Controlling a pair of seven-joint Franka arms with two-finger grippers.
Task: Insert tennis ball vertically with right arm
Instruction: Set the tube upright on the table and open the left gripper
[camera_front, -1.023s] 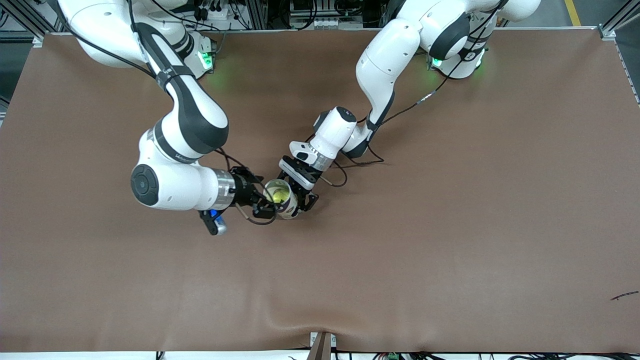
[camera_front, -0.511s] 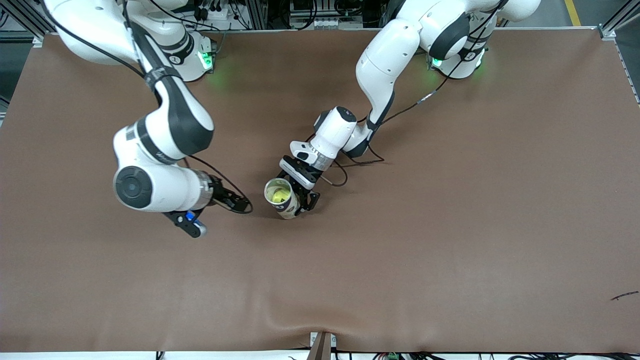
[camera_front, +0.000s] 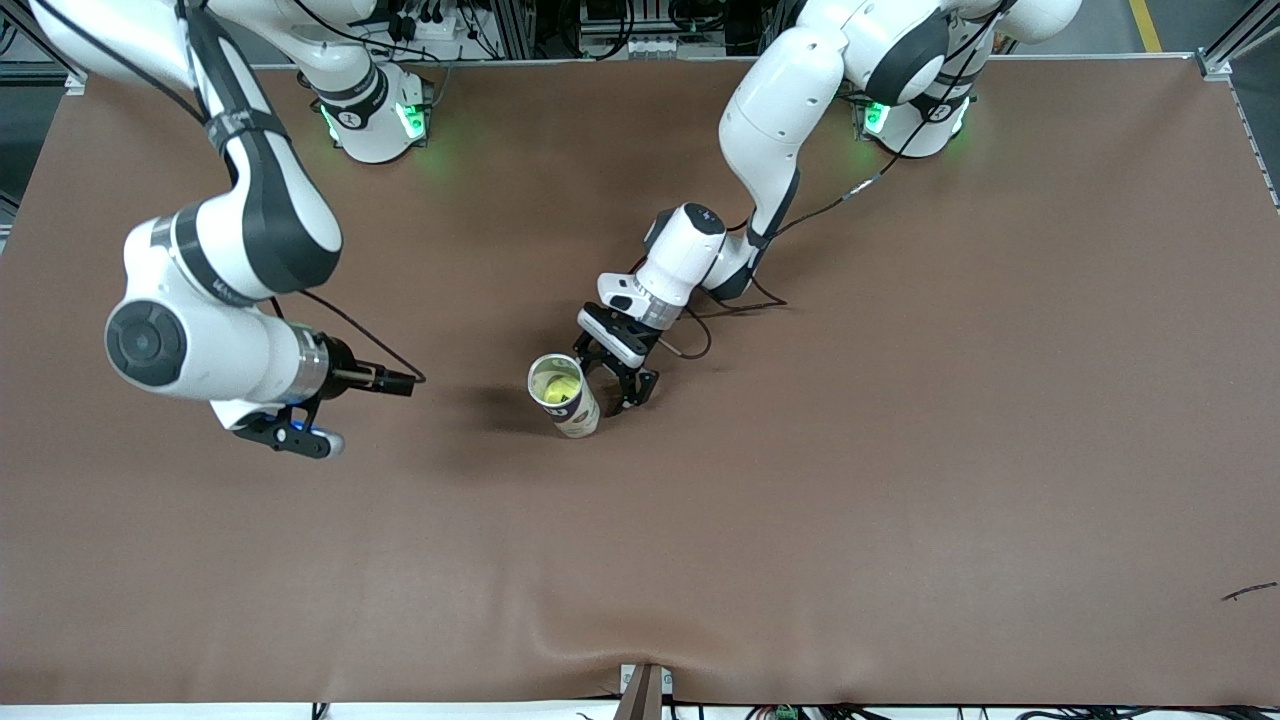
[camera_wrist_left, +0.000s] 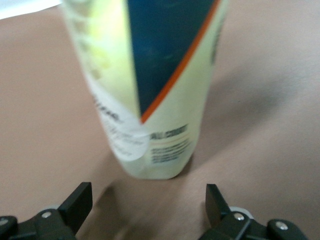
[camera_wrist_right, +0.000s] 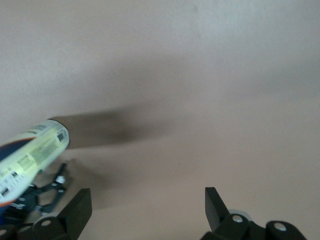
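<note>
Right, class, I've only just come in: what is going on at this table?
A tennis ball sits inside an upright can standing on the brown table. The left hand is open beside the can, not touching it. The right hand hangs open and empty over the table toward the right arm's end, apart from the can. The insertion looks done.
</note>
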